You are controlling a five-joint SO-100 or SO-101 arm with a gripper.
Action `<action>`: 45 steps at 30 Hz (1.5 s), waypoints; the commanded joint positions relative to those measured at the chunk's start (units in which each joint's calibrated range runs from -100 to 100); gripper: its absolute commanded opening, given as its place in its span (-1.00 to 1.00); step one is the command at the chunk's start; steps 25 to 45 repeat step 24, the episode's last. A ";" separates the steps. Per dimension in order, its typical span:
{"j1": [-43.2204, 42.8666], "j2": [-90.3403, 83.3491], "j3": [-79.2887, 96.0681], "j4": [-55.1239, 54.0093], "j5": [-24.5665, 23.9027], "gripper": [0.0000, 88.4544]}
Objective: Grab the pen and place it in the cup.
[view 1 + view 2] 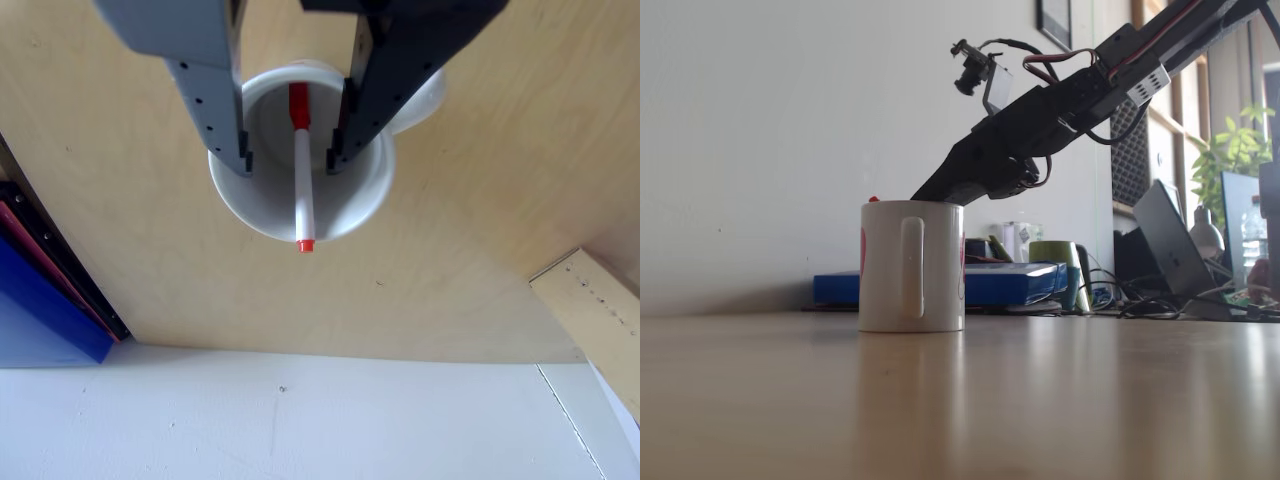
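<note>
The white cup (350, 205) stands on the wooden table, seen from above in the other view. The pen (302, 190) stands slanted inside it, red cap down in the cup and its small red end plug (306, 245) over the near rim. My gripper (290, 165) is open, its fingertips reaching into the cup's mouth on either side of the pen without touching it. In the fixed view the cup (910, 265) shows its handle, a red tip of the pen (873, 199) peeks above the rim, and the gripper (935, 193) dips in from the right.
A blue box (990, 285) and dark red folders (45, 265) lie by the wall behind the cup. A wooden strip (595, 310) sits at the table's right edge. A green cup (1055, 262), laptop (1170, 240) and cables stand farther right.
</note>
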 commanded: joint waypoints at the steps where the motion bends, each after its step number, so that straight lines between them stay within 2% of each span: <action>1: 0.21 -0.73 -1.17 0.24 -0.12 -0.54; 45: 0.21 -0.40 -1.17 0.24 0.09 -0.55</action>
